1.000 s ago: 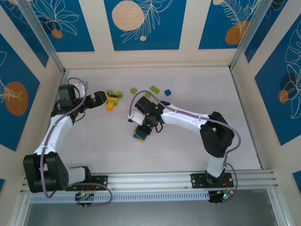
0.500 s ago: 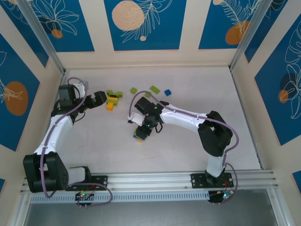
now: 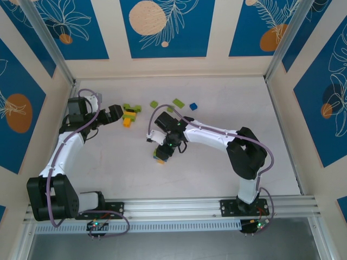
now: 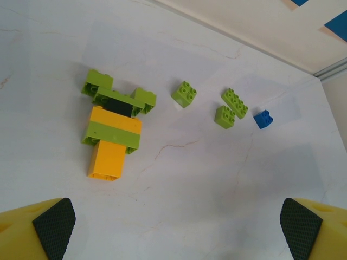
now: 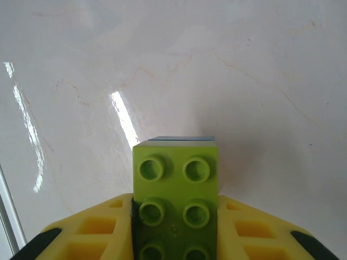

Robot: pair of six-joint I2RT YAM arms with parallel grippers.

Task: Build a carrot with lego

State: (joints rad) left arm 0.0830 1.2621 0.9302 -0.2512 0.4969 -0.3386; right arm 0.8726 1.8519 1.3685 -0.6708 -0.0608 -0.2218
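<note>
Found right tool (image 3: 161,154) clamped on a lime green brick (image 5: 174,184) with a blue edge beneath it, low over mid-tabletop (image 3: 227,103), at 5 o'clock from the half-built carrot (image 4: 113,130). Found left tool (image 3: 116,113) wide open and holding nothing, at 9 o'clock of that carrot. Judged likely to skid the unbraced carrot or miss its studs if pressed on off-line. Could also twist in the pinch.

Assembly (image 4: 113,130) on table (image 4: 217,206), loose bricks (image 4: 184,93) to its right, brick stack (image 5: 174,184) in right end effector (image 5: 174,238)
</note>
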